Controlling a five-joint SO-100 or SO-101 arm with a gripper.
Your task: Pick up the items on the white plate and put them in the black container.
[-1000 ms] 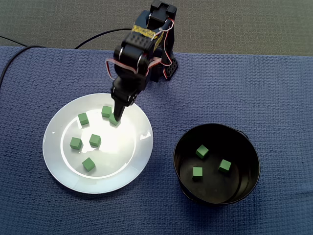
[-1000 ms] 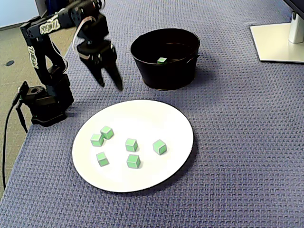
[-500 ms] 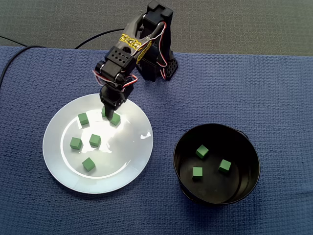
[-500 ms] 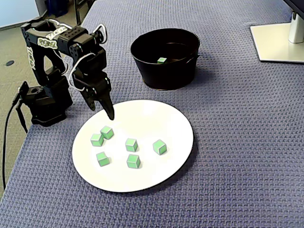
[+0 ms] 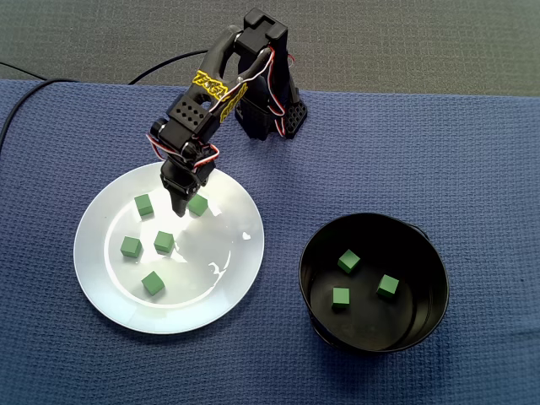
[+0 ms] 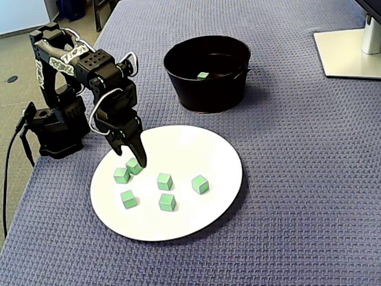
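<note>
**Claw tip down among the cubes on the plate**

Claw points down onto the white plate, its tip touching or just over the upper one of two green cubes that sit close together on the side of the plate nearest the arm base; its fingers read as one dark wedge in the fixed view from above, but the other fixed view shows a gap between them, so it is partly open; nothing hangs lifted in it. Six cubes lie on the plate in that fixed view; in the fixed view from above, the claw covers one, leaving five in sight, one just right of the tip and one to its left. Well apart from the plate, on the blue cloth, stands the black container, with three more cubes inside.
</note>
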